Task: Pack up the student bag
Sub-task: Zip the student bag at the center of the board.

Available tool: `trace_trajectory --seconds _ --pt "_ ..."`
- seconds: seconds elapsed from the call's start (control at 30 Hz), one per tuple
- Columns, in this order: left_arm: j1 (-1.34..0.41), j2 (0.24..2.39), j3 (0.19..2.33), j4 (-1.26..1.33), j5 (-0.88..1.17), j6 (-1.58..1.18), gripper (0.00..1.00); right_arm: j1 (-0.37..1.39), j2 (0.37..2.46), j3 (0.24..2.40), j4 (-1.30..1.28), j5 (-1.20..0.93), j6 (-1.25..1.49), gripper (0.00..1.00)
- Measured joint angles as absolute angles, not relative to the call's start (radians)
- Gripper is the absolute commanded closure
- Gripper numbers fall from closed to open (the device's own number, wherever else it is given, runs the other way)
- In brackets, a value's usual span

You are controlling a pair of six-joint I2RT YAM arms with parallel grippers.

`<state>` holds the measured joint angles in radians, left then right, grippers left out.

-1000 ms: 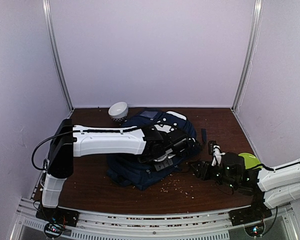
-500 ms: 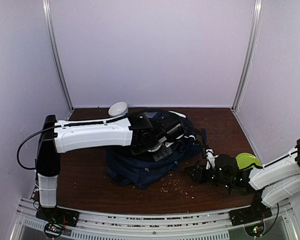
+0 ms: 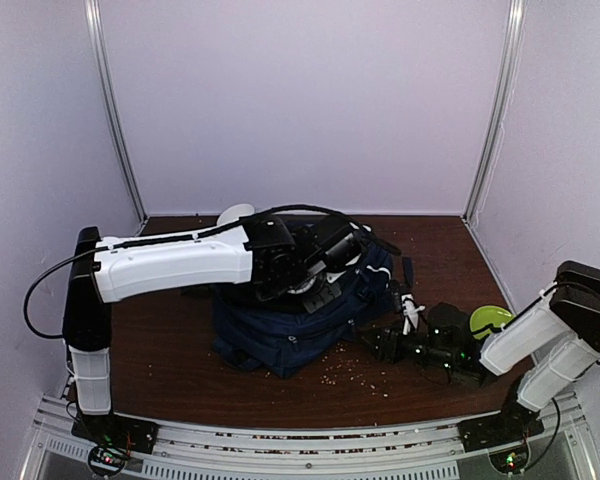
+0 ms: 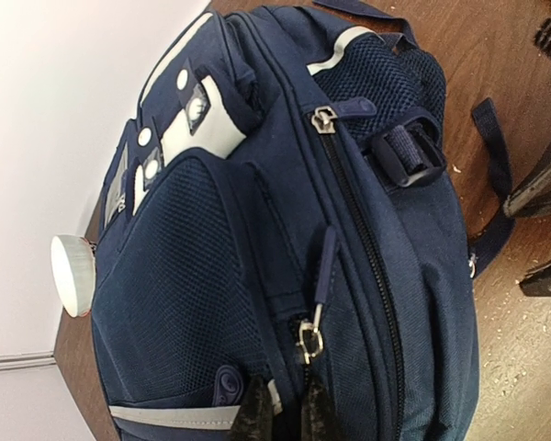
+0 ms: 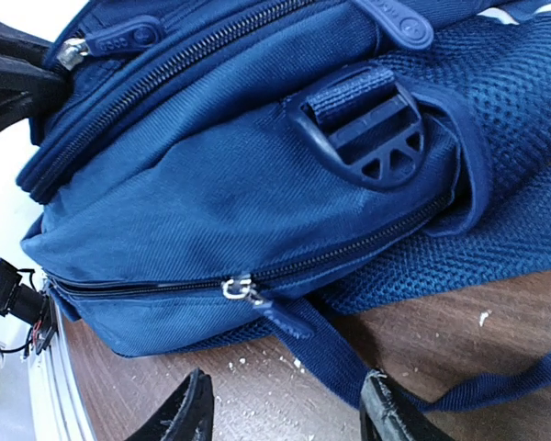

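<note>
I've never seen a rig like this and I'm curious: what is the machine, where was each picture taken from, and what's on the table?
These are two robot arms bolted at the table's near edge. The wide picture comes from a fixed camera above and behind them. The two close-ups come from a camera on each wrist. On the brown table lies a navy student bag, with a white bowl behind it and a green object to its right. The left end effector hovers at the bag, fingertips close together by a zipper pull; whether it grips it is unclear. The right end effector is open, holding nothing, facing the bag's side.
</note>
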<state>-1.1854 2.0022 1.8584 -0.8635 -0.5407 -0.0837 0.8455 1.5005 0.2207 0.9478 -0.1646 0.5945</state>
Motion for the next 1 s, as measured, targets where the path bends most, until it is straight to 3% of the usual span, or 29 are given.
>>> trace_trajectory --seconds 0.8,1.0 --pt "-1.179 1.959 1.835 -0.857 -0.542 -0.084 1.0 0.788 1.716 0.366 1.066 -0.402 0.498 0.49" --pt "-1.179 1.957 1.834 -0.857 -0.545 -0.084 1.0 0.786 1.721 0.374 1.069 -0.435 0.494 0.57"
